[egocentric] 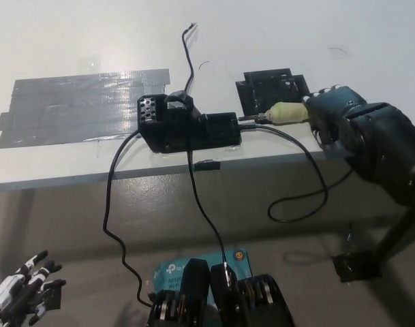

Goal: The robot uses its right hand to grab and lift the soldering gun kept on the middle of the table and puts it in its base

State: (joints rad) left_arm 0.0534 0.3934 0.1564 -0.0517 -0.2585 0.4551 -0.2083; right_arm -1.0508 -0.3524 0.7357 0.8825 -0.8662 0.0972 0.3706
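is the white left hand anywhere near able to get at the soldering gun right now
Probably not. The left hand hangs open at the lower left, below the table edge, while the soldering gun lies far across by the right hand.

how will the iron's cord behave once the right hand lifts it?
Probably floppy: the cord hangs off the table edge in a loose loop. It will likely trail behind the iron and tug lightly. The right hand is at the handle; grip unclear.

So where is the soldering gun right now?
In the head view, the soldering gun lies at the table's right side, between the black base and the right hand.
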